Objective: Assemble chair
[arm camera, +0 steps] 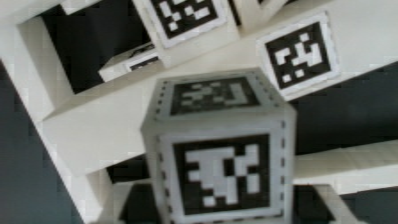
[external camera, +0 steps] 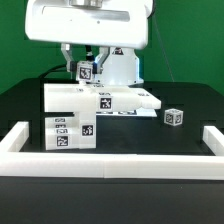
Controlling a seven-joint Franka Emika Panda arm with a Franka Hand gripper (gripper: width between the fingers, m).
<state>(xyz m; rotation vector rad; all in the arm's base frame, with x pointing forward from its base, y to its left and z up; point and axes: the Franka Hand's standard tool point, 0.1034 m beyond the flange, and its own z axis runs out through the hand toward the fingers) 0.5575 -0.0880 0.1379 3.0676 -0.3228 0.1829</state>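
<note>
Overhead, tool (external camera: 85, 65) pinching a tagged chair piece (external camera: 85, 72), above flat white panel (external camera: 120, 98)

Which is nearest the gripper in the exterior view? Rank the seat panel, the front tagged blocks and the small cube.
1. seat panel, just below the gripper.
2. front tagged blocks, nearer the camera, exterior view's left.
3. small cube, off at the exterior view's right.

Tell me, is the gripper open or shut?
Shut on a small tagged block: in the exterior view the block sits right under the gripper, above the white panel, and it fills the lower middle of the wrist view.
</note>
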